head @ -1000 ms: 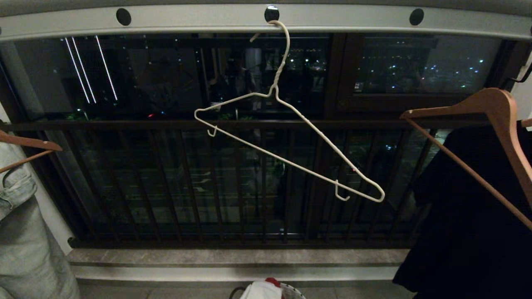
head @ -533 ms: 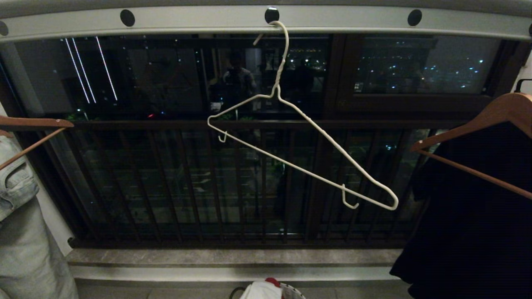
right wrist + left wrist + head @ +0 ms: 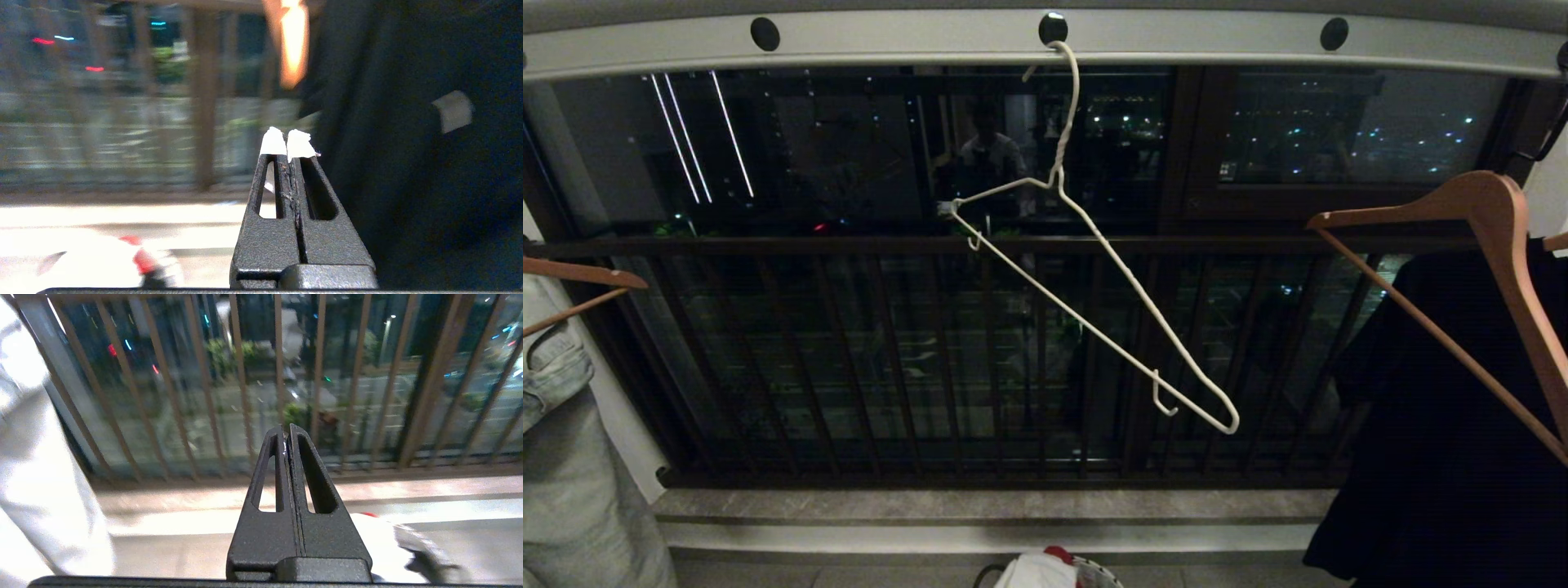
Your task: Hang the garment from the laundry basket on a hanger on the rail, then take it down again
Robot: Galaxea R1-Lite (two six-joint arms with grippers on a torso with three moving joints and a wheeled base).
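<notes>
Two brown wooden hangers flank the scene in the head view: one at the left edge over a pale denim piece, one at the right carrying a black garment that hangs down in a dark, matte sheet. Between them the thin white wire hanger dangles bare from the rail, its hook caught at one of the round black holes; it tilts, its right arm dropping low, with small notch hooks on both arms and a twisted neck. The rail is a long pale grey metal bar. Behind stands a dark balcony railing of slim vertical bars, with night glass and city lights beyond, and a stone sill below. At the bottom edge the basket peeps in, woven and white, with the T-shirt bunched inside and a bit of red cloth on top. Left gripper is closed on nothing, black textured fingers pressed together, pointing at the railing, the basket low beside it. Right gripper is likewise closed and empty, white-tipped, close beside the black garment.
</notes>
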